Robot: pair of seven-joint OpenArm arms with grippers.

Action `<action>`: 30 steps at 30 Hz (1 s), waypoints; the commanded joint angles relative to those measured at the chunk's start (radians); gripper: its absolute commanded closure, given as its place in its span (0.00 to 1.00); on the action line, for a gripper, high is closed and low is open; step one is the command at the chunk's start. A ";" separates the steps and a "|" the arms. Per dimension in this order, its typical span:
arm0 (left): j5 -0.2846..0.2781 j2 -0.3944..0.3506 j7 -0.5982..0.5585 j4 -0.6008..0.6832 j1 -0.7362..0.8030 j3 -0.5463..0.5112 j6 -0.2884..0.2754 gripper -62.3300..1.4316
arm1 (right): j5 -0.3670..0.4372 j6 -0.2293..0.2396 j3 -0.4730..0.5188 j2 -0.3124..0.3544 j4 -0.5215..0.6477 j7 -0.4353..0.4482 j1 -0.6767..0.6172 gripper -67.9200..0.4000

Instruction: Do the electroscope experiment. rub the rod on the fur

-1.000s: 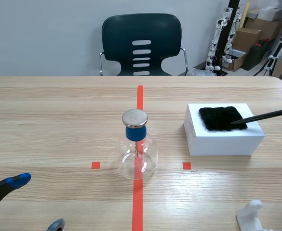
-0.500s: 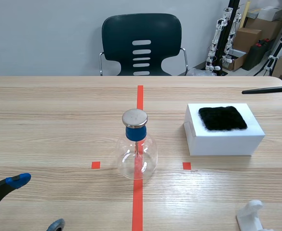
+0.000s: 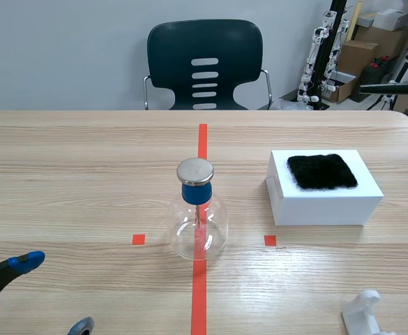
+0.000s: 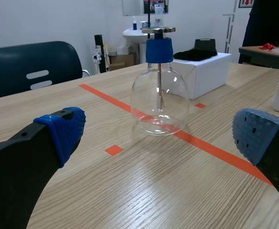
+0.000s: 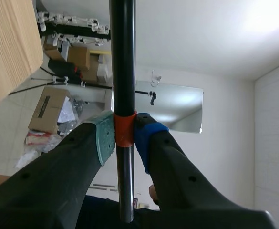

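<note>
My right jaws clamped on long black rod (image 5: 122, 57) at orange band, leaving tip free for rubbing; rod high, well apart from black fur patch (image 3: 322, 171); left jaws apart, parked low

Just a plain pale grey wall (image 3: 64, 49) at the back, with a dark chair (image 3: 205, 63) parked at the far side of a light wood-grain table (image 3: 71, 160). Cardboard boxes (image 3: 363, 54) piled on the floor off to the right. Elsewhere, a white washbasin (image 4: 134, 34) and a wall mirror (image 5: 177, 105) catching bright light.
</note>
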 commanded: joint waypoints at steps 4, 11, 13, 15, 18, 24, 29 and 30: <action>-0.006 -0.006 -0.018 0.013 -0.003 -0.005 -0.001 0.00 | -0.027 0.105 0.108 -0.157 0.140 0.075 -0.048 0.98; -0.006 -0.006 -0.018 0.013 -0.003 -0.005 -0.001 0.00 | -0.040 0.122 0.220 -0.342 0.183 0.245 -0.116 0.98; -0.006 -0.006 -0.018 0.013 -0.003 -0.005 -0.001 0.00 | -0.040 0.125 0.237 -0.366 0.183 0.244 -0.124 0.98; -0.006 -0.006 -0.018 0.013 -0.003 -0.005 -0.001 0.00 | -0.040 0.149 0.252 -0.377 0.183 0.224 -0.133 0.98; -0.006 -0.006 -0.018 0.013 -0.003 -0.005 -0.001 0.00 | -0.040 0.193 0.261 -0.380 0.180 0.188 -0.137 0.98; -0.006 -0.006 -0.018 0.013 -0.003 -0.005 -0.001 0.00 | -0.039 0.200 0.261 -0.380 0.179 0.159 -0.136 0.97; -0.006 -0.006 -0.018 0.013 -0.003 -0.005 -0.001 0.00 | -0.019 0.203 0.261 -0.379 0.179 0.158 -0.134 0.98; -0.006 -0.006 -0.018 0.013 -0.003 -0.005 -0.001 0.00 | -0.019 0.203 0.261 -0.379 0.179 0.158 -0.134 0.97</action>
